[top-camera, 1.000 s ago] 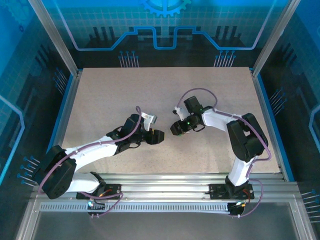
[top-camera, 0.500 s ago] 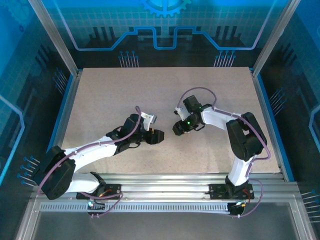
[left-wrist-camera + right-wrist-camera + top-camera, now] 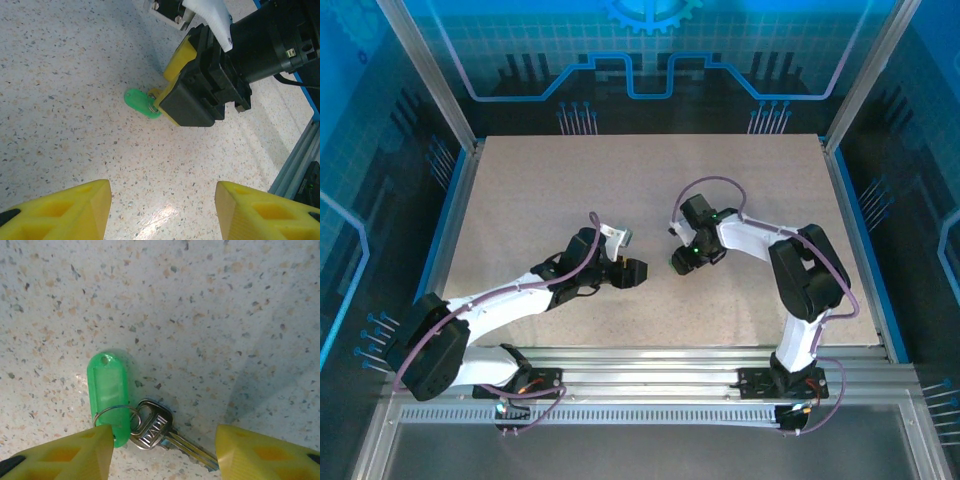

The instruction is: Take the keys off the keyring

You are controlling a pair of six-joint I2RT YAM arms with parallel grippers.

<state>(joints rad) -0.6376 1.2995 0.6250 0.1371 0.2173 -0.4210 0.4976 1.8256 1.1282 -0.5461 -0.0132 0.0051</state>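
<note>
**Right pincer poised over the key bunch, nothing gripped**

The right pincer [image 3: 162,442] sits low over the speckled worktop [image 3: 225,315] with its yellow foam fingers spread. Between them lie a translucent green plastic key tag [image 3: 107,390], a thin steel wire keyring [image 3: 117,407] and a silver metal key [image 3: 155,430]. The key and tag are both threaded on the ring. The tag's lower end meets or slips under the left-hand finger, and the key blade points toward the other one. All three lie flat near the middle of the worktop. The left pincer [image 3: 162,200] is nearby and facing the bunch, also spread and empty.

The likely trouble is the closing pinch. The ring is thin and lies flush with the worktop, so the soft pads may ride over it and catch only the tag. A finger could also push the loose bunch sideways, because nothing pins it down. With both pincers this near each other, a hasty approach by the left could knock into the right.
</note>
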